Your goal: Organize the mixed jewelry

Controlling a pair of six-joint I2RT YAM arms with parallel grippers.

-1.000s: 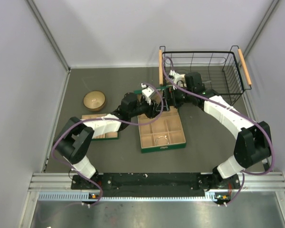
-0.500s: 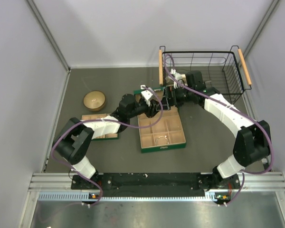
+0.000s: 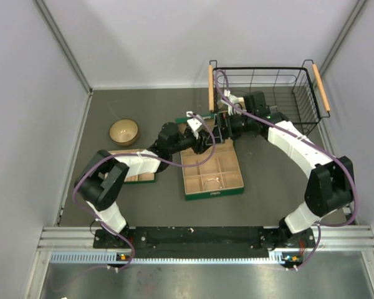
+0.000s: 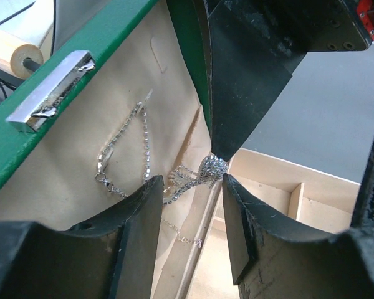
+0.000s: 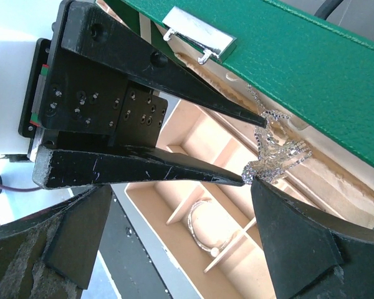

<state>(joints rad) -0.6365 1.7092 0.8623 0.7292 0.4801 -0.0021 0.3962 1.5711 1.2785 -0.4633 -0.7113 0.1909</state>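
Two arms meet over the far end of the grey worktop (image 3: 268, 187), just in front of the wire basket (image 3: 287, 93). All the action is at the green box (image 3: 212, 194), with its lid (image 5: 336, 68) tipped up. The right hand (image 3: 222, 129) is spread wide and grips nothing, one fingertip touching the knot of silver. The left hand (image 4: 191, 187) is about half open, fingers apart, with nothing pinched between them that I can see. And there's the prize: the fine silver chain necklace (image 4: 212, 167), bunched right where those fingertips meet, the rest trailing loose against the lid's beige lining. Down in a near compartment, the thin silver bracelet (image 5: 198, 225) lies by itself.

My read: this is the necklace step, midway, with the chain not yet seated in a compartment. The next move calls for a proper pinch on that bunch by one hand. Then it's a lift clear of the lining and a lowering into a free compartment, keeping the loose loops off the dividers.
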